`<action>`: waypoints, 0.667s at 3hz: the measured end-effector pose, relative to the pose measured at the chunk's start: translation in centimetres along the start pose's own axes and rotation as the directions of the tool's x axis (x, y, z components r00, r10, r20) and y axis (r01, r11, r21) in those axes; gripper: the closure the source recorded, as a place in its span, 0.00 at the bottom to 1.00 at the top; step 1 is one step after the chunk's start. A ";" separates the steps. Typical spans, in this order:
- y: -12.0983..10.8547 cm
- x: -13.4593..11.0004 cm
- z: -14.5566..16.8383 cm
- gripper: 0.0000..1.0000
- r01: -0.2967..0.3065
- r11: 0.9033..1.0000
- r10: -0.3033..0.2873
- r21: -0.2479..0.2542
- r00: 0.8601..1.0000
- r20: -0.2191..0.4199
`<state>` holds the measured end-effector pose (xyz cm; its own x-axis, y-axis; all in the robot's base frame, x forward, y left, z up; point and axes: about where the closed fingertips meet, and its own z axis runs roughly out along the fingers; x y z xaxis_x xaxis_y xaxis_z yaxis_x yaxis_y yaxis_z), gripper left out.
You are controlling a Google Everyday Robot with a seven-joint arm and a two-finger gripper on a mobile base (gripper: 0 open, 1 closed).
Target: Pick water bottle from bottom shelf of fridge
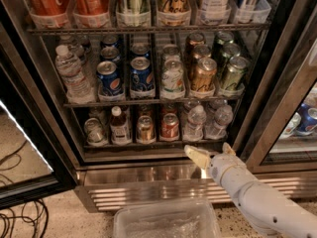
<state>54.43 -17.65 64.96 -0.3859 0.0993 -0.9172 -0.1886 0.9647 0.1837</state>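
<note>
The fridge (148,177) stands open in front of me, with wire racks full of drinks. On the bottom shelf (148,145), two small clear water bottles with white caps stand at the right, one (195,124) beside the other (218,121). My gripper (213,153) is in front of the fridge's steel sill, just below and in front of these bottles. It is open and empty, with one cream finger (197,156) pointing left and up. It touches nothing.
The bottom shelf also holds a dark-liquid bottle (119,127) and cans (170,127). A taller clear bottle (72,76) and several cans stand on the middle rack. The glass door (25,148) hangs open at left. A clear plastic bin (166,222) sits on the floor below.
</note>
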 end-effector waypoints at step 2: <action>-1.5 0.2 2.7 0.32 0.024 0.999 -0.029 0.045 0.994 0.108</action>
<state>57.07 -18.39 63.54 -0.2803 0.0969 -0.9550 -0.1572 0.9768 0.1452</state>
